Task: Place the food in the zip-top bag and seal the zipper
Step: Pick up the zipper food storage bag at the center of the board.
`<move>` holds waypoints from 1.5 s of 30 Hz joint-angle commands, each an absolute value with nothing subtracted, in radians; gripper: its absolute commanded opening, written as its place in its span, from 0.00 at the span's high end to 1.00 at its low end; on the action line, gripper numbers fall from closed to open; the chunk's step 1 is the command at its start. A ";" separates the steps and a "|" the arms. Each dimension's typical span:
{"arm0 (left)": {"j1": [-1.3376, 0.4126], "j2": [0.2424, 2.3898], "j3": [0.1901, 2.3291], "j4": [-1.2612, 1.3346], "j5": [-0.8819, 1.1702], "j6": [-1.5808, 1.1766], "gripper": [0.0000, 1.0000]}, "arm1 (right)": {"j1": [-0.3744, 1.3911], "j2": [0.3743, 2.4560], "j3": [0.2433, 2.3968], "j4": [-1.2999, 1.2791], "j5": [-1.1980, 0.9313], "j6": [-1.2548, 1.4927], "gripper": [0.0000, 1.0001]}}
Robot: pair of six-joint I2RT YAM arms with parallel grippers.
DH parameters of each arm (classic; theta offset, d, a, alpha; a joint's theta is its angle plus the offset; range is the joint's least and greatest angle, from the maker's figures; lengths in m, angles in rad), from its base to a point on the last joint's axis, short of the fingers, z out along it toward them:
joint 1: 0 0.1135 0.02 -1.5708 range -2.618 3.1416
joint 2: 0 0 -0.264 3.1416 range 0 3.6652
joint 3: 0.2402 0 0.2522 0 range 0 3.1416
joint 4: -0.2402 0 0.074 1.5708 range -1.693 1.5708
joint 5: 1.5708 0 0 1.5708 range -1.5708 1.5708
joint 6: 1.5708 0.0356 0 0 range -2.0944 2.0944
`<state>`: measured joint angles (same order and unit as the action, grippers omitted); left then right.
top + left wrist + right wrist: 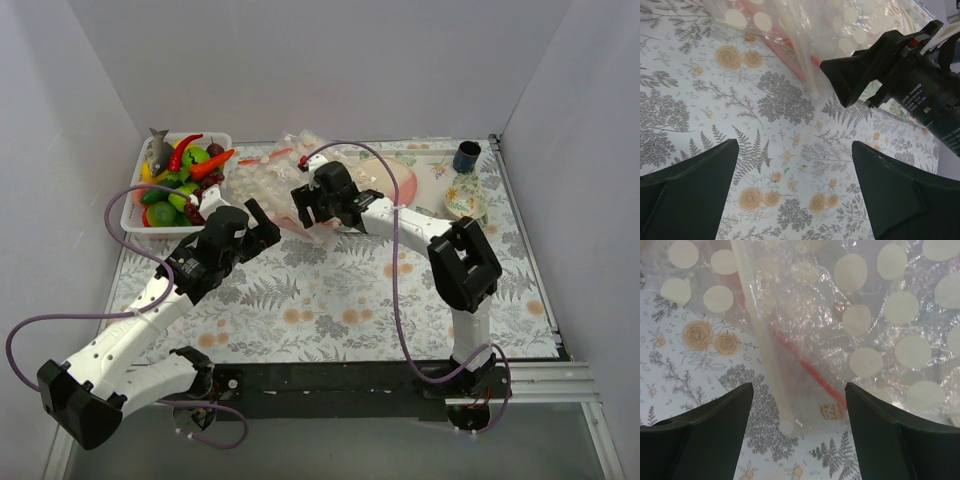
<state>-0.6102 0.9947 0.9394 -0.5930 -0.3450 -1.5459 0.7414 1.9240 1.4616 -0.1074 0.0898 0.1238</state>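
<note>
Right gripper [799, 386]: jaws apart, bag [880, 330] corner and zipper [810, 371] showing between them, ungripped. Left gripper [794, 145]: jaws wide over cloth [700, 115], bag just ahead, beyond the tips.

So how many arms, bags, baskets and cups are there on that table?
Arms: 2
Bag: 1
Basket: 1
Cup: 1
Total: 5
</note>
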 commanded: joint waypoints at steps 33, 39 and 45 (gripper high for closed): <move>-0.561 0.945 0.965 -0.732 -0.466 -1.566 0.02 | 0.831 2.266 1.951 -0.192 0.345 -0.045 0.81; -0.557 0.940 0.933 -0.674 -0.408 -1.549 0.02 | 0.830 2.211 1.954 -0.225 0.333 -0.008 0.99; -0.554 0.942 0.910 -0.577 -0.339 -1.545 0.02 | 0.830 2.083 1.931 -0.331 0.304 0.130 0.99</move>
<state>-0.5591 0.9638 0.9283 -0.6571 -0.3923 -1.5620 0.8307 2.2410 1.9324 -0.2840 0.3199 0.0216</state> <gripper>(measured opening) 0.982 0.028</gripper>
